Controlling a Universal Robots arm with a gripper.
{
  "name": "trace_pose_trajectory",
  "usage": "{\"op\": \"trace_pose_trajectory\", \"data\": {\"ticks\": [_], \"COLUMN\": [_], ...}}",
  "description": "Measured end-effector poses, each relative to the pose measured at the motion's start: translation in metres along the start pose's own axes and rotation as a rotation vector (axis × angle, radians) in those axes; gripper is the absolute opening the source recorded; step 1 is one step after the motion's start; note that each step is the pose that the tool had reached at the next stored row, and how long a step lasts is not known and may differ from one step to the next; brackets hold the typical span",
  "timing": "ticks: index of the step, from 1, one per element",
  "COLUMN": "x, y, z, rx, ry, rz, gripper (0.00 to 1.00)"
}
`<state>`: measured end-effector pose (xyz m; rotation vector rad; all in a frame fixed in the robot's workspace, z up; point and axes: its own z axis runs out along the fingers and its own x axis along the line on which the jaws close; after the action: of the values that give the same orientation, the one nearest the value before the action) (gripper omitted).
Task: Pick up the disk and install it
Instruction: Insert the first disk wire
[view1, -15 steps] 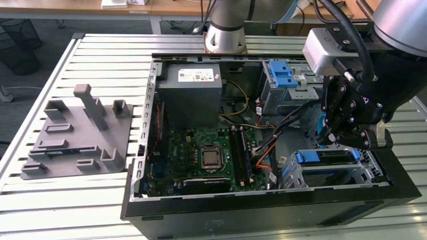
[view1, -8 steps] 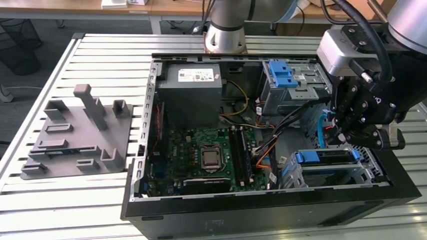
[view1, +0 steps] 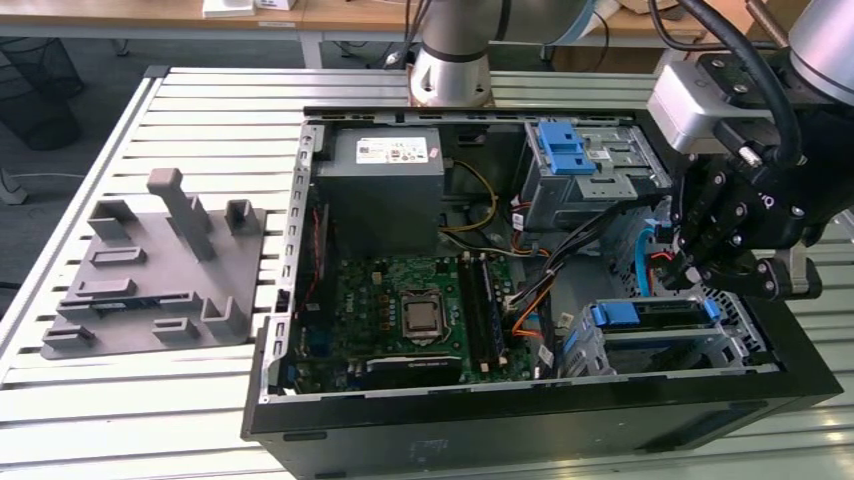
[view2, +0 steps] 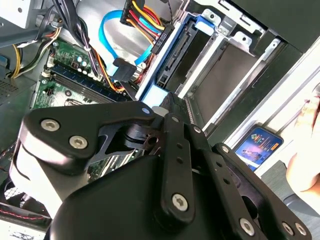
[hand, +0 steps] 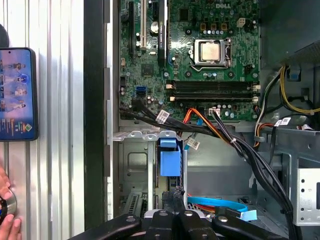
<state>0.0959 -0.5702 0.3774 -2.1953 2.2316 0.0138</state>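
1. Slatted metal table (view1: 174, 110) carries the open PC case (view1: 534, 425); the motherboard (view1: 387, 285) inside it is my reference.
2. Blue-ended disk (hand: 169, 157) sits in a drive cage (hand: 132, 165) slot just beside the motherboard, blue end toward the board.
3. My gripper (hand: 174, 196) hangs over the disk's end away from the motherboard.
4. Grip state: can't tell, my own linkage hides the contact.
5. Phone (hand: 17, 92) lies on the table outside the case wall, well apart from the motherboard; a person's hand (hand: 11, 225) is near it.

Green circuit board (view1: 367, 290) (silver square processor (view1: 422, 315) at centre) lies near the tool (view1: 691, 272); grey moulded plastic fixture (view1: 147, 280) sits well apart.
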Motion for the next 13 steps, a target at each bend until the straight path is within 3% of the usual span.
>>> {"op": "trace_pose_trajectory", "data": {"ticks": [4, 13], "x": [-0.0001, -0.0067], "y": [-0.0008, -0.0103], "z": [0.0001, 0.0010], "rx": [0.0000, 0.0000], "ry": [-0.0002, 0.0000], "rz": [0.000, 0.000], "gripper": [0.11, 0.11]}}
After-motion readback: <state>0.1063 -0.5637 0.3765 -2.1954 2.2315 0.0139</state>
